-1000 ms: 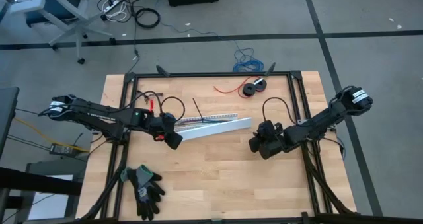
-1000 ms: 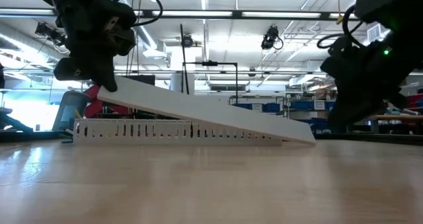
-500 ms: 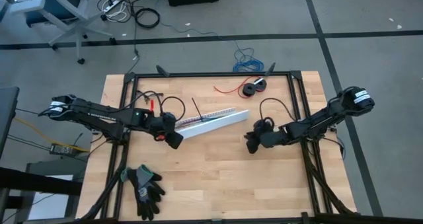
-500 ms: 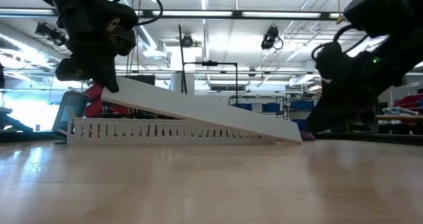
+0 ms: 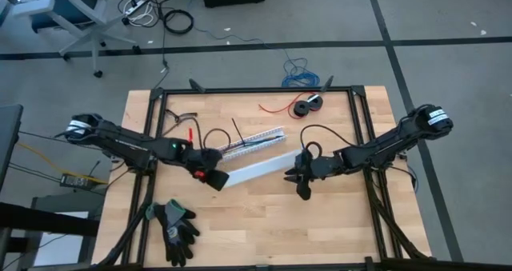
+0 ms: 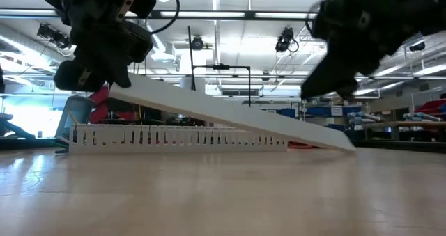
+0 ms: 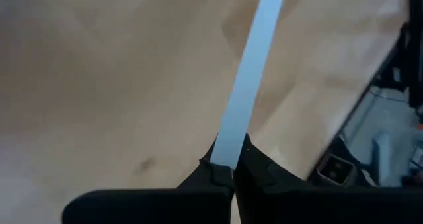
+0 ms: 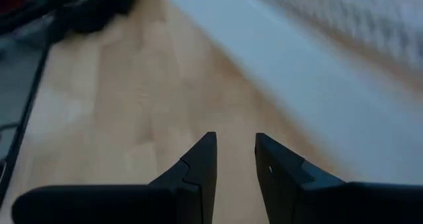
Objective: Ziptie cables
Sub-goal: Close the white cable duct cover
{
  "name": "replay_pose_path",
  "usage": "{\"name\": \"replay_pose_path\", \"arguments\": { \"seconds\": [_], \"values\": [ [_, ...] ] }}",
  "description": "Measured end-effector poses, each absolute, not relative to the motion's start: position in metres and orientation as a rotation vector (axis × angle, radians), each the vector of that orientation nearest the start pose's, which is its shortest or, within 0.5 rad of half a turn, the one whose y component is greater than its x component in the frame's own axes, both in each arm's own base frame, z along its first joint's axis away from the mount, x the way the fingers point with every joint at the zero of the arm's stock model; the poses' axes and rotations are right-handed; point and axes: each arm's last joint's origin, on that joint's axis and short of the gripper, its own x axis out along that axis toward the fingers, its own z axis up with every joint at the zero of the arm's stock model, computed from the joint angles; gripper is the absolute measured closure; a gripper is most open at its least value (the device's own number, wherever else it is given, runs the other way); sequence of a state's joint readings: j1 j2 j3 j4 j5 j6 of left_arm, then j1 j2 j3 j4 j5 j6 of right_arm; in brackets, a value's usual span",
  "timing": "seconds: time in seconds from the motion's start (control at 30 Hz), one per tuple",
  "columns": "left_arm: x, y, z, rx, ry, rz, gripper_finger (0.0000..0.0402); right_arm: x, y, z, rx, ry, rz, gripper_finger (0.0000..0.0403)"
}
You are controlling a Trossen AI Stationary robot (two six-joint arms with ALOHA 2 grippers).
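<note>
While we hold the lid:
left end effector (image 5: 214, 179): clamped on the white lid (image 5: 254, 169), one end raised
right end effector (image 5: 302, 177): slightly parted, empty, at the lid's far end
cables (image 5: 240, 145): in the slotted duct (image 5: 254, 138) on the tabletop (image 5: 264, 223), lying along it, just behind the lid, nearer our left arm
</note>
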State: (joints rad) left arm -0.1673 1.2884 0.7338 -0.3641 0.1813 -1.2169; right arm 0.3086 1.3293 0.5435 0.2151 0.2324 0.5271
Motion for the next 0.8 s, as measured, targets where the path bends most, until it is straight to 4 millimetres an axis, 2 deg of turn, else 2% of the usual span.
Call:
{"name": "replay_pose_path", "arguments": {
  "seconds": [0.17,0.4,0.6,0.8],
  "values": [
    [0.257,-0.062,0.18,-1.18,1.067,0.239,0.0398,0.259,0.074,0.198,0.101,0.518,-0.006,0.0311],
    [0.283,-0.072,0.154,-1.222,1.052,0.135,0.0398,0.288,0.083,0.195,-0.165,0.59,0.116,0.0282],
    [0.296,-0.075,0.136,-1.262,1.052,0.075,0.0398,0.327,0.095,0.173,-0.243,0.66,0.143,0.0211],
    [0.305,-0.078,0.129,-1.282,1.025,0.009,0.0398,0.363,0.109,0.161,-0.26,0.686,0.228,0.0121]
  ]
}}
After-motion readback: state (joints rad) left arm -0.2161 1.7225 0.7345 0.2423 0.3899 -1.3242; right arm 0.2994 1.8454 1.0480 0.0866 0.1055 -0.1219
